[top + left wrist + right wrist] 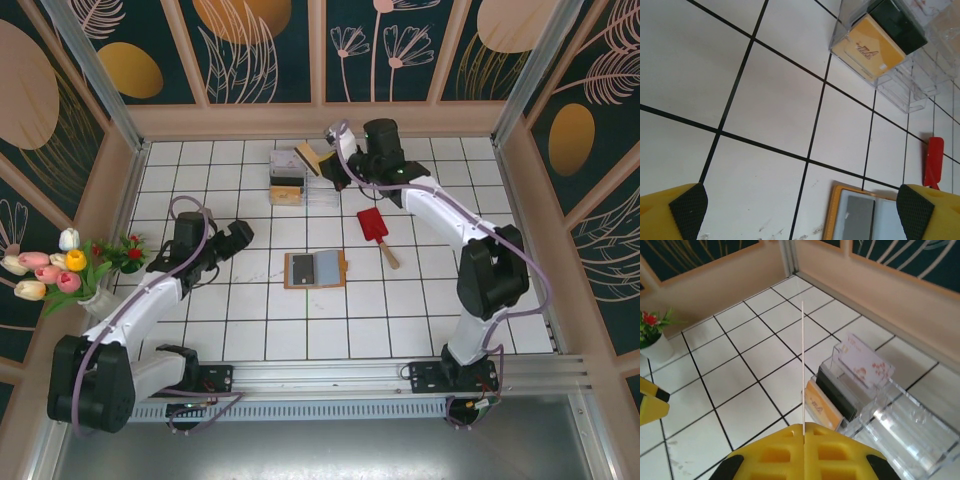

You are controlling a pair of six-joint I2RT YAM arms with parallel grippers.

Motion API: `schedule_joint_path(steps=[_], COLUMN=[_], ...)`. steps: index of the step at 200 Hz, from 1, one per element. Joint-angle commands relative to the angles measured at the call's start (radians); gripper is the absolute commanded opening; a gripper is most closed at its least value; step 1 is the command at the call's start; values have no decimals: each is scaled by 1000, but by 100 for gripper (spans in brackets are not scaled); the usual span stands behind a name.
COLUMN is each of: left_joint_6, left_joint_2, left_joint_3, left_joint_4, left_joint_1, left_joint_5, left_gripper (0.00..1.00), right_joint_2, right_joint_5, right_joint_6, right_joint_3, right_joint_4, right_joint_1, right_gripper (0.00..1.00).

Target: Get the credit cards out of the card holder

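**Item 1, card holder** [316, 268]: lay open and flat at the centre of the top view, touched by neither gripper. A dark grey rectangle sat on its left-hand panel; you could not tell whether it was a card or a pocket.

**Item 2, credit card** [803, 365]: pinched upright and edge-on in the closed right gripper [803, 429]. It hung above the clear box [880, 405] at the upper middle of the top view, where three cards stood in slots.

**Item 3, left gripper** [800, 215]: jaws fully spread and empty, hovering with the holder's corner at the lower right of its own view.

**Item 4, red spatula** [376, 228]: lay just right of the holder.

**Hazards, as judged:**
- The card looked held by a narrow margin. A tilt on lowering could have jammed it on a slot wall, tipped it out, or shoved the light box.
- Nothing pinned the holder. Had you drawn another card, it could have slid or folded shut.
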Motion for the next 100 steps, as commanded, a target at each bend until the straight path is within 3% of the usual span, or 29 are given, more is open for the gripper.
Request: schedule_joint_path(steps=[1, 57, 100], left_joint_6=[39, 69, 64], left_joint_2=[32, 63, 46], left_joint_3=[31, 51, 24], left_joint_4=[-37, -69, -50], left_joint_1=[5, 5, 4], left_joint_5=[-14, -7, 26], left_gripper=[98, 99, 98], right_joint_2=[56, 194, 330], right_joint_5=[-73, -49, 44], right_joint_6=[-269, -591, -688], right_joint_3=[82, 263, 351], right_joint_4=[-128, -334, -397], right_joint_1=[7, 53, 125], right_gripper=[0, 0, 0])
